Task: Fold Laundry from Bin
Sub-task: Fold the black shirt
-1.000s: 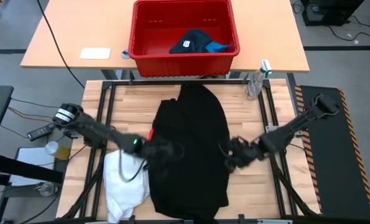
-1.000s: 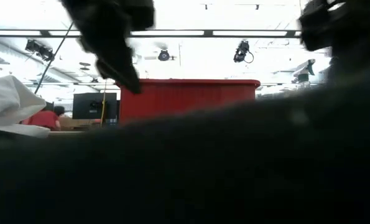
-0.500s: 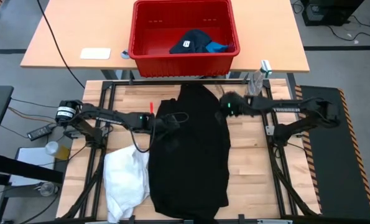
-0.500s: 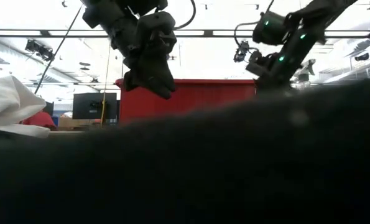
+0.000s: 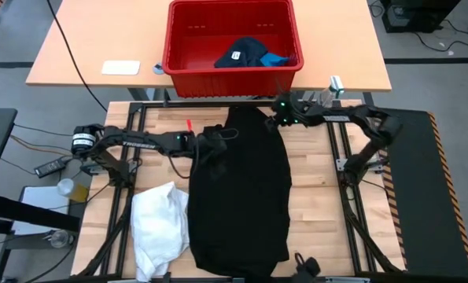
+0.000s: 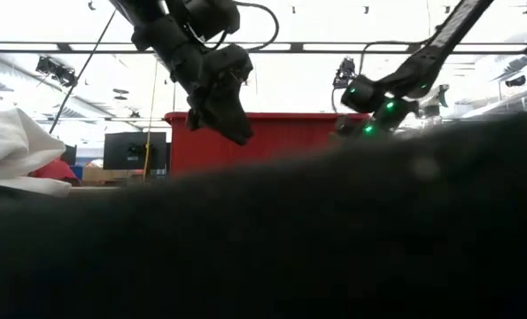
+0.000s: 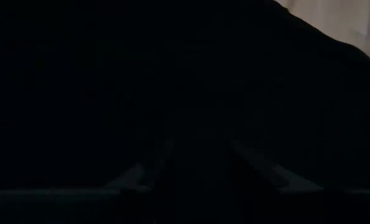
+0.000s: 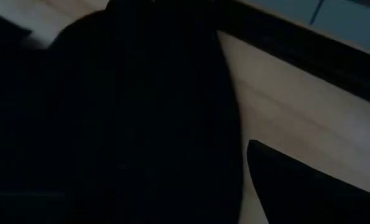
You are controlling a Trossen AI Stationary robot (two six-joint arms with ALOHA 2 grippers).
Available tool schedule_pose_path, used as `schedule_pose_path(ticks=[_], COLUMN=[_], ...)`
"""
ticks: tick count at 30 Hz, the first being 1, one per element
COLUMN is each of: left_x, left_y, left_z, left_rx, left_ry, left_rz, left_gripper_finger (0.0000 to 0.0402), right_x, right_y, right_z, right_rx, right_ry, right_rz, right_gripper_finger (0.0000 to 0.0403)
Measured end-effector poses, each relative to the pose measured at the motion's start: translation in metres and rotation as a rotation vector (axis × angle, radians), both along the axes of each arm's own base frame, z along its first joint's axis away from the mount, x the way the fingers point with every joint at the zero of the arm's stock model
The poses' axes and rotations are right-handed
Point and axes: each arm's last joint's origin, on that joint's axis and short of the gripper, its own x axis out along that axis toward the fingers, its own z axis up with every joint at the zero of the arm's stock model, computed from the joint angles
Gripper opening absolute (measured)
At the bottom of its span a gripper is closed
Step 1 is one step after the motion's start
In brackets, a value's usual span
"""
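The black garment [image 5: 241, 189] lies spread flat on the wooden table, long side running near to far; it fills the low view's foreground [image 6: 334, 230]. My left gripper [image 5: 208, 145] is over its left edge near the far end, raised in the low view [image 6: 236, 124]. My right gripper [image 5: 274, 122] is open over the garment's far right edge [image 8: 228, 93]. The white garment [image 5: 159, 228] lies bunched at the near left. The red bin [image 5: 175, 47] stands on the far table, holding the navy garment [image 5: 241, 53] and the blue one [image 5: 277, 59].
A clear bottle [image 5: 324, 102] stands at the table's far right corner. A small red piece sticks up from my left gripper's arm. A white card [image 5: 120, 67] lies on the far table. Bare wood shows right of the garment [image 5: 320, 204].
Both grippers have gone from beside the garment's middle toward the table's far edge, the left along its left edge, the right along its right edge up to the far corner. The black garment has stayed flat and in place.
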Motion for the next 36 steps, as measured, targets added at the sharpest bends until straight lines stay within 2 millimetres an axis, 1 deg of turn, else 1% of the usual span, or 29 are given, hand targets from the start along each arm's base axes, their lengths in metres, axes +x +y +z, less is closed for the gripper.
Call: schedule_pose_path(ticks=[6,10,13,14,16,20,21,22,26,29,33,36], left_x=[-0.002,-0.002,-0.002,-0.002,-0.002,-0.004,-0.004,-0.004,-0.005,-0.004,-0.004,-0.004], left_y=[0.013,0.013,0.011,0.010,0.010,0.007,0.005,0.004,-0.002,-0.004,-0.004,-0.004], left_z=[0.000,0.000,0.000,0.000,0.000,-0.002,-0.003,-0.003,-0.004,-0.004,-0.004,-0.004], left_rx=[0.009,0.014,0.012,0.011,0.004,-0.023,-0.027,-0.030,-0.033,-0.034,-0.024,-0.024], left_ry=[0.001,0.002,0.004,0.007,0.013,0.038,0.043,0.049,0.062,0.063,0.063,0.063], left_rz=[0.032,0.019,0.010,0.009,0.011,0.026,0.027,0.025,0.009,0.002,0.011,0.013], left_gripper_finger=[0.0141,0.0141,0.0141,0.0141,0.0141,0.0141,0.0141,0.0141,0.0141,0.0141,0.0141,0.0141], right_x=[0.028,0.039,0.044,0.045,0.046,0.046,0.046,0.045,0.037,0.028,0.012,0.004], right_y=[-0.033,-0.051,-0.059,-0.061,-0.063,-0.062,-0.062,-0.061,-0.059,-0.059,-0.063,-0.068], right_z=[-0.008,-0.014,-0.020,-0.022,-0.026,-0.027,-0.026,-0.024,-0.008,0.003,0.002,-0.005], right_rx=[-0.019,-0.035,-0.028,-0.021,-0.014,0.006,0.011,0.017,0.028,0.022,0.050,0.059], right_ry=[0.039,0.103,0.135,0.152,0.175,0.169,0.162,0.161,0.174,0.208,0.292,0.331], right_rz=[0.024,0.023,0.036,0.033,0.026,0.020,0.023,0.016,-0.050,-0.119,-0.206,-0.255], right_gripper_finger=[0.0233,0.0216,0.0192,0.0179,0.0141,0.0036,0.0019,0.0014,0.0023,0.0016,0.0008,0.0021])
